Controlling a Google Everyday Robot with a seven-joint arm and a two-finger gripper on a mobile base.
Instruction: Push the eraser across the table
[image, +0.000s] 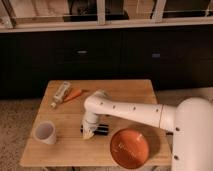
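Note:
The eraser (101, 128), a flat black block with pale stripes, lies on the light wooden table (125, 92) near its front middle, left of the orange plate. My white arm reaches in from the right and bends down over it. My gripper (88, 131) points down at the eraser's left end and covers part of it. The eraser's right part shows beside the wrist.
An orange plate (131, 148) sits at the front right. A white cup (45, 132) stands at the front left. A clear bottle (60, 93) and an orange carrot-like object (74, 94) lie at the back left. Dark cabinets stand behind the table.

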